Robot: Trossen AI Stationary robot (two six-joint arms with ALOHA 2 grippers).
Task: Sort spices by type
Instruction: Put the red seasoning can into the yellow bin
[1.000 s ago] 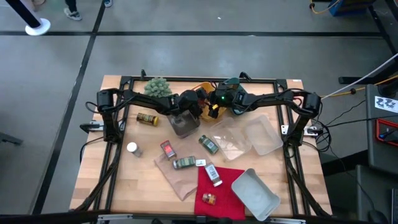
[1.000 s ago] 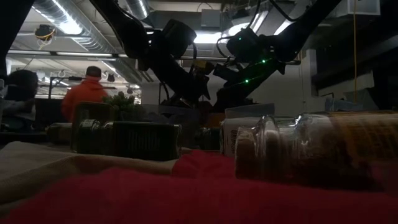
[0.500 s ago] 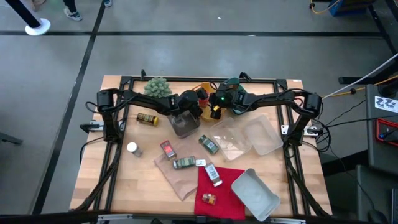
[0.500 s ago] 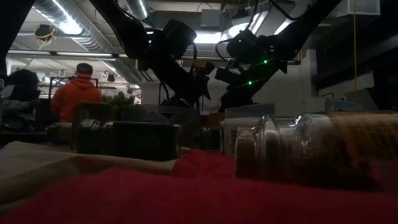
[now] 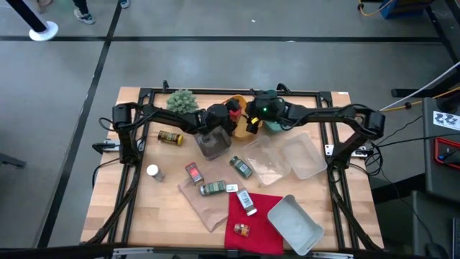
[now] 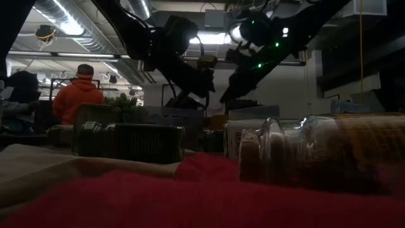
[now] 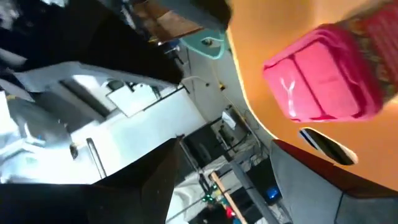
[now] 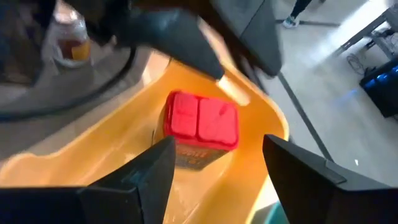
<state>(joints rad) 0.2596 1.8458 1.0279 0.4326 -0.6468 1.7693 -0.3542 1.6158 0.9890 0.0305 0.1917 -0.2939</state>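
Both arms are meeting over the far middle of the light wooden table [image 5: 165, 208]. The right end effector [image 8: 214, 155] is hovering with its two dark fingers spread open just above a red boxy spice tin [image 8: 200, 127] that is standing in a yellow-orange plastic tray [image 8: 93, 168] near the far edge; nothing is between its fingers. The left end effector [image 5: 231, 114] is right beside the same tin; it is partly open.

Toward the left edge, a brown glass jar with a yellow label [image 5: 170, 137] is lying on its side, and a small white-capped jar [image 5: 153, 171] is sitting nearer the front. In the middle, a second red tin [image 5: 194, 173] and two green-capped jars [image 5: 213, 188] [image 5: 241, 167] are lying around a tan cloth. On the red cloth [image 5: 251, 219] at the front edge, a white-labelled jar [image 5: 246, 202] and a small amber jar [image 5: 241, 230] are resting.
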